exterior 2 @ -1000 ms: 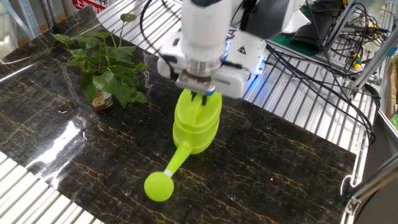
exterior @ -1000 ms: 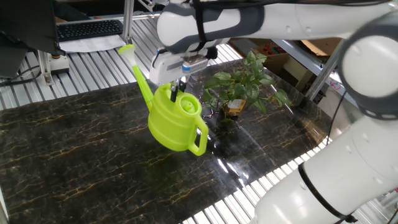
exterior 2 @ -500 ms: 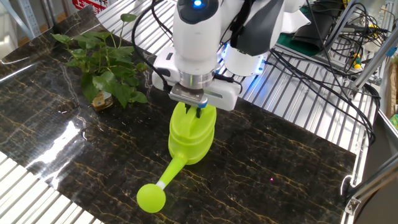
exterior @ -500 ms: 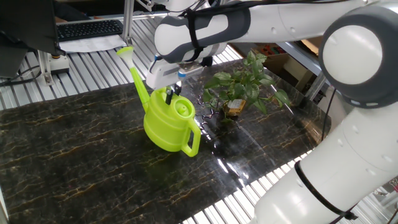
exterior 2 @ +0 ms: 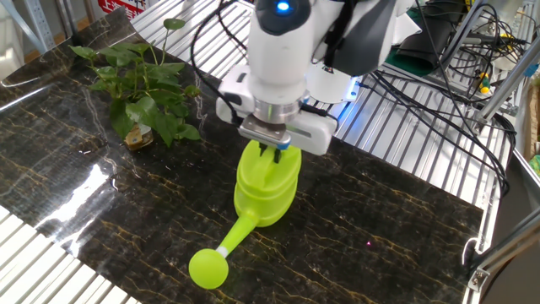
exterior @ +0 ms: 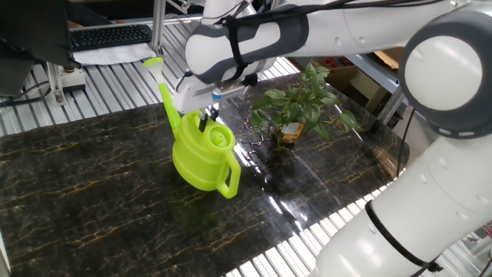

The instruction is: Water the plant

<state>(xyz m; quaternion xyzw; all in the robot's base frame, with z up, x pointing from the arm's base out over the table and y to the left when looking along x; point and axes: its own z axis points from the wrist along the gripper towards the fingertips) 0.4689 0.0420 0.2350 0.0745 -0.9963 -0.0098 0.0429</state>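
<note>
The plant (exterior: 298,104) has broad green leaves and stands in a small brownish pot (exterior: 290,133) on the dark marble table; in the other fixed view the plant (exterior 2: 142,83) is at the upper left. My gripper (exterior: 206,118) points down and is shut on the top of a lime-green watering can (exterior: 201,156). The can stands upright to the left of the plant, and its spout (exterior: 171,100) points away from the plant. In the other fixed view my gripper (exterior 2: 272,150) is on the can (exterior 2: 268,190), whose spout head (exterior 2: 208,268) points toward the table's near edge. Whether the can touches the table is unclear.
The dark marble table (exterior: 92,200) has a ribbed metal surround (exterior 2: 422,143). A keyboard (exterior: 111,35) lies behind the table. Cables (exterior 2: 456,51) and equipment stand at the far right. My arm's large white links (exterior: 453,154) reach over the table's right side.
My gripper has carried the watering can a little farther from the plant and slightly lower. The plant has not moved.
</note>
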